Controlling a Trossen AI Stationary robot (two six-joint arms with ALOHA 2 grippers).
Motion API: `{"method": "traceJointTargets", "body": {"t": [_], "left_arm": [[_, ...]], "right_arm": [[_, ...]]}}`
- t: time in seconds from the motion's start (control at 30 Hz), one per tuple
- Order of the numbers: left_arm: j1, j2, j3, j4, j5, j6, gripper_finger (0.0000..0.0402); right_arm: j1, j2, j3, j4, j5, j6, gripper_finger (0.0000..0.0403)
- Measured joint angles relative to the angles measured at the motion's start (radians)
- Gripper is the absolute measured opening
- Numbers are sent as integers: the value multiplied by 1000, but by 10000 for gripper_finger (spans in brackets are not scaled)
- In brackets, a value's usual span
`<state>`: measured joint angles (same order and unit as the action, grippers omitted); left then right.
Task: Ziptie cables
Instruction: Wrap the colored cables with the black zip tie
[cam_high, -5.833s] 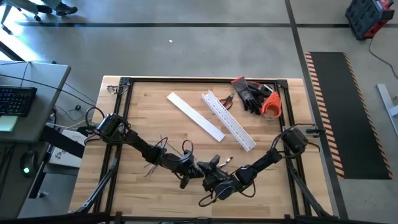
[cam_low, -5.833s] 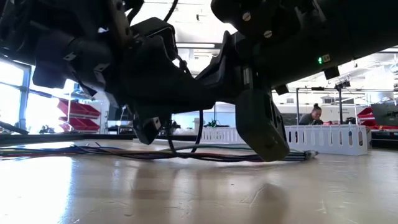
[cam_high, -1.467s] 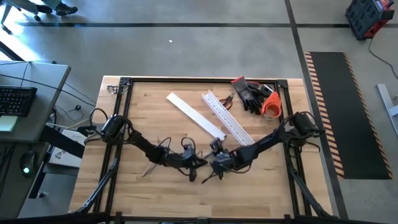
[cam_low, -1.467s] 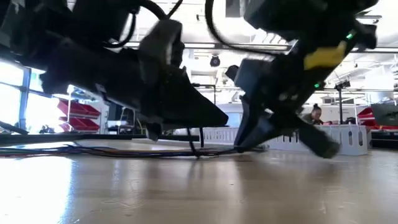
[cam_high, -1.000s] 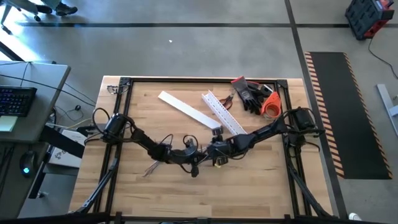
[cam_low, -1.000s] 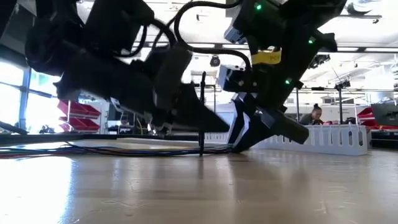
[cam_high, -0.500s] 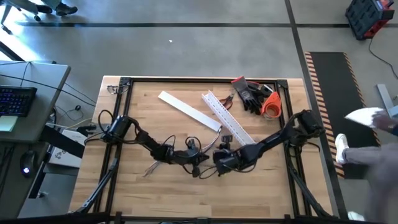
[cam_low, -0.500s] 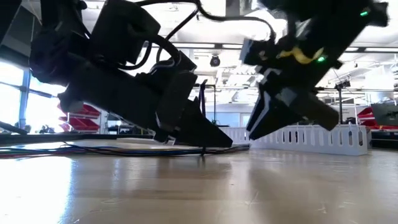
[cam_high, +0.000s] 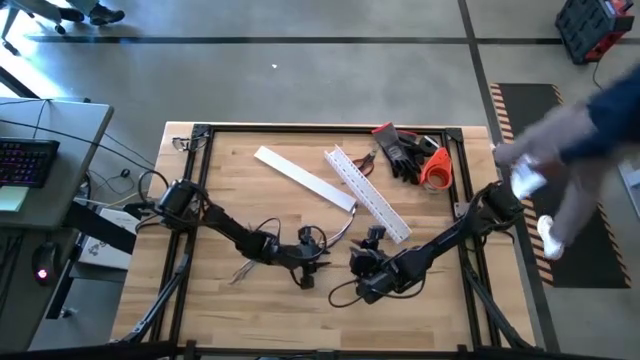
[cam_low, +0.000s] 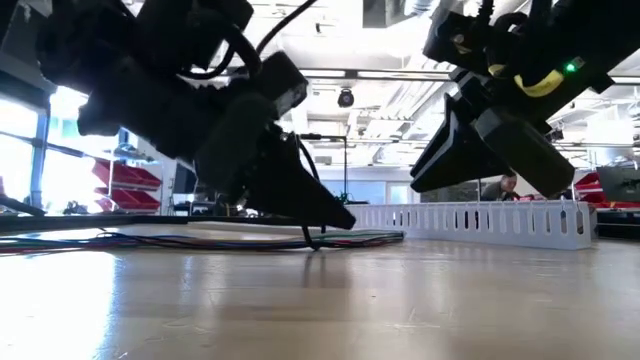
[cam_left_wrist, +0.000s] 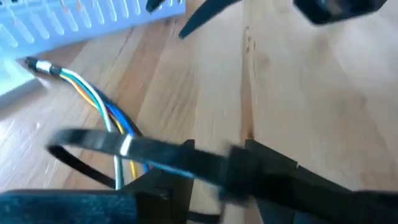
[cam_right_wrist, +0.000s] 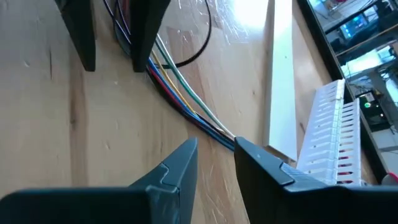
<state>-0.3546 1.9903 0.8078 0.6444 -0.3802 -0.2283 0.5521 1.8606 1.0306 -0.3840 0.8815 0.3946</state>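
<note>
left gripper (cam_high: 318, 262): fingers spread, straddling cables (cam_right_wrist: 180, 93) and black ziptie (cam_left_wrist: 93, 142)
right gripper (cam_right_wrist: 214, 163): hovering nearby, slightly parted, holding nothing

High view looks straight down, low view level, both sharing cables (cam_high: 262, 262)
</note>
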Motion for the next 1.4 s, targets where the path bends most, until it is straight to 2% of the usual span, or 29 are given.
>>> {"method": "traceJointTargets", "body": {"t": [0.17, 0.23, 0.5, 0.73, 0.93, 1.03, 1.1, 1.2, 1.33, 1.4], "left_arm": [[0, -8, 0, -2, 78, 8, 156], [0, -19, 1, -49, 103, 25, 165], [0, -123, 97, -485, 89, 54, 174], [-15, -194, 166, -717, 78, 113, 175], [-52, -229, 231, -989, 78, 154, 175], [-70, -239, 260, -1120, 40, 176, 174], [-83, -240, 272, -1177, -12, 250, 172], [-108, -239, 274, -1184, -101, 486, 168], [-130, -239, 270, -1107, -260, 745, 164], [-117, -239, 270, -1035, -279, 824, 164]], "right_arm": [[0, 0, 0, 3, -2, 2, 91], [0, 0, 0, 4, -1, 1, 91], [0, -1, 0, 7, -7, 2, 91], [0, -2, 0, 8, -18, 16, 91], [0, -2, 0, 8, -18, 16, 91], [0, -2, 0, 8, -18, 17, 91], [0, -2, 0, 9, -18, 16, 91], [0, -2, 0, 10, -18, 17, 91], [0, -2, 0, 12, -18, 17, 91], [0, -2, 0, 12, -18, 17, 91]]}}
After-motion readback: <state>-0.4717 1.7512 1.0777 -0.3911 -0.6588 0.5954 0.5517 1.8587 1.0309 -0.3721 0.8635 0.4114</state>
